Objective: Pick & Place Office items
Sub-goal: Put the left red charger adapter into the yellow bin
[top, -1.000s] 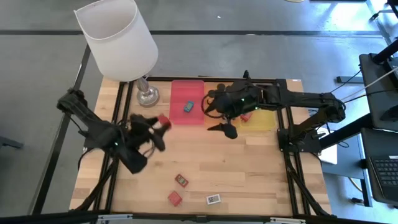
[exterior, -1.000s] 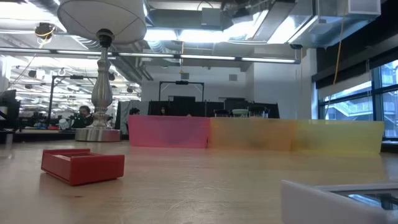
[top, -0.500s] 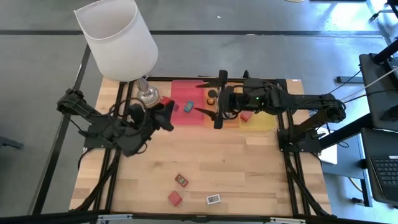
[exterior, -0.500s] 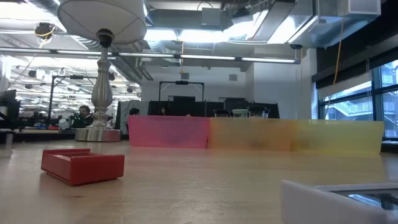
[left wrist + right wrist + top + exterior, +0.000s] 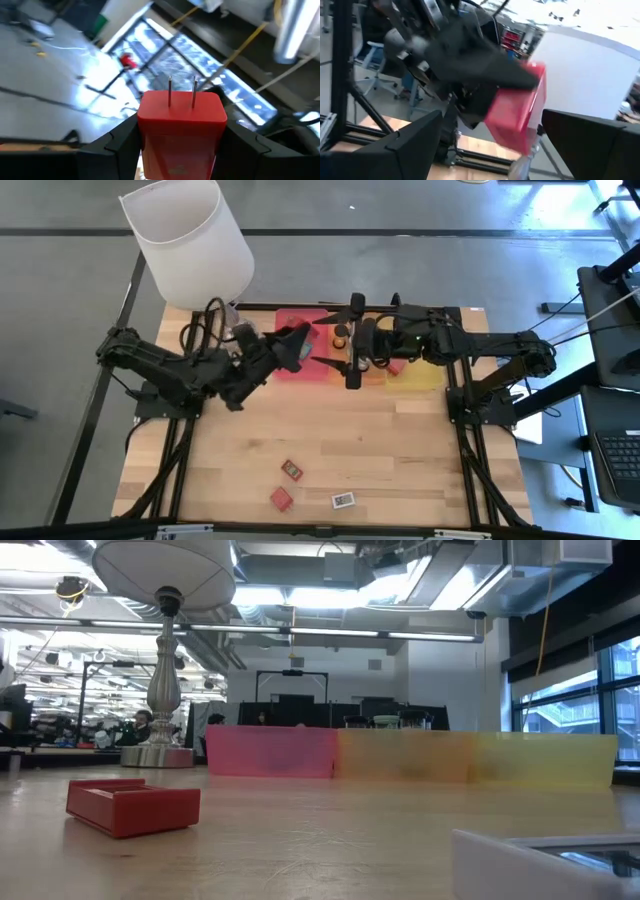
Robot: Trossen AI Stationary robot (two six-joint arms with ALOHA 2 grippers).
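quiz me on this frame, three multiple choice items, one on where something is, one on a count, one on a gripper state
1. Where is the left gripper?
A. over the red tray
B. by the table's near edge
C. above the yellow tray

2. How many loose items lie on the bare wood near the table's front edge?
A. one
B. three
C. six

3. What is the left gripper doing?
A. hanging open and empty
B. shut on a red plug block
C. shut on the lamp

Answers:
1. A, the high view shows its tip over the red tray, beside the right gripper.
2. B, two red blocks and a white block lie there.
3. B, the left wrist view shows the red plug block clamped between its fingers, prongs pointing away from the wrist.
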